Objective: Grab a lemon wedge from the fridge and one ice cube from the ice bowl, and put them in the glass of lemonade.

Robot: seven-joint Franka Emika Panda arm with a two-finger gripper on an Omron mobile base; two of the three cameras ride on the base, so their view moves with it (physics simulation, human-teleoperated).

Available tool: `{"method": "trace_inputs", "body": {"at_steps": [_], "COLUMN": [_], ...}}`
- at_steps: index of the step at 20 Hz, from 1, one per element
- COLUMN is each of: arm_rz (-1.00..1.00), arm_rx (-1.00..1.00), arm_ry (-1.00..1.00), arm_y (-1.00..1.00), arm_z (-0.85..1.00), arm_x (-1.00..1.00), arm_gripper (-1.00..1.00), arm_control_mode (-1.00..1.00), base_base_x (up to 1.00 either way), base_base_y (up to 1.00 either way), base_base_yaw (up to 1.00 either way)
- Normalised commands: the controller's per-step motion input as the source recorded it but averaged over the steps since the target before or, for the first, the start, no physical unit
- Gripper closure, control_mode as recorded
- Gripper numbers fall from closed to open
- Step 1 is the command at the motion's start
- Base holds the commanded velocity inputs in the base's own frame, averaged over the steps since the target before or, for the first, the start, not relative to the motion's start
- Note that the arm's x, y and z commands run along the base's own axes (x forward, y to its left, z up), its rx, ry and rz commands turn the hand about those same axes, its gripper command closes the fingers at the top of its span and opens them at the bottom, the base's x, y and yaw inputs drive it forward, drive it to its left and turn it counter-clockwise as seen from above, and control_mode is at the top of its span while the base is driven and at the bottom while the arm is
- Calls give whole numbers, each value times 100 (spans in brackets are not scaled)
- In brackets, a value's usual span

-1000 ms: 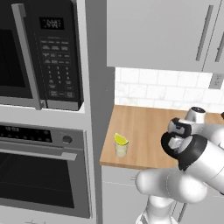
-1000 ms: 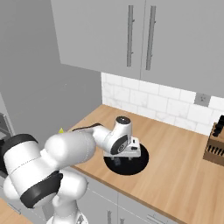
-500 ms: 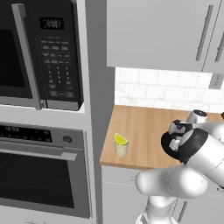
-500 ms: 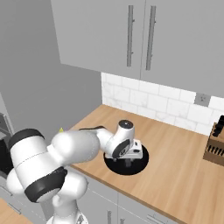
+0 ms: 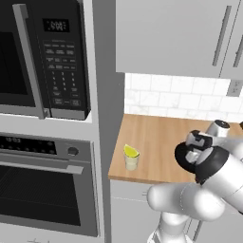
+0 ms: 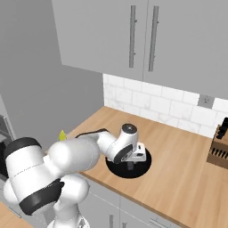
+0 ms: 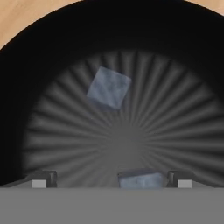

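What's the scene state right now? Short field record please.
setting: wooden counter beside wall oven and microwave
gripper: open, lowered over the ice bowl
ice bowl: black, ribbed inside, two ice cubes visible
ice cube between the fingertips: at bowl floor, not gripped
other ice cube: farther up the bowl, loose
glass of lemonade: near counter's left front edge
lemon wedge: already on the glass
knife block: far right of counter

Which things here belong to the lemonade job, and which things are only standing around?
Job: glass of lemonade; lemon wedge on its rim; black ice bowl; ice cubes; open pincer over the bowl.

Standing around: microwave; wall oven; knife block; upper cabinets.
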Motion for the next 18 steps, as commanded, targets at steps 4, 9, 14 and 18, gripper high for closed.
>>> {"method": "trace_inputs", "body": {"at_steps": [4,9,14,18], "arm_rz": [0,0,0,0], "arm_rx": [0,0,0,1], "arm_ry": [0,2,4,3], "arm_y": [0,0,0,0], "arm_z": [0,-9,-14,-1], "arm_x": [-12,15,11,-3], "arm_gripper": [-100,-100,-100,-100], "arm_control_mode": [-100,-100,-100,-100], "base_base_x": [0,0,0,0], "base_base_y": [0,0,0,0], "base_base_yaw": [0,0,0,0]}}
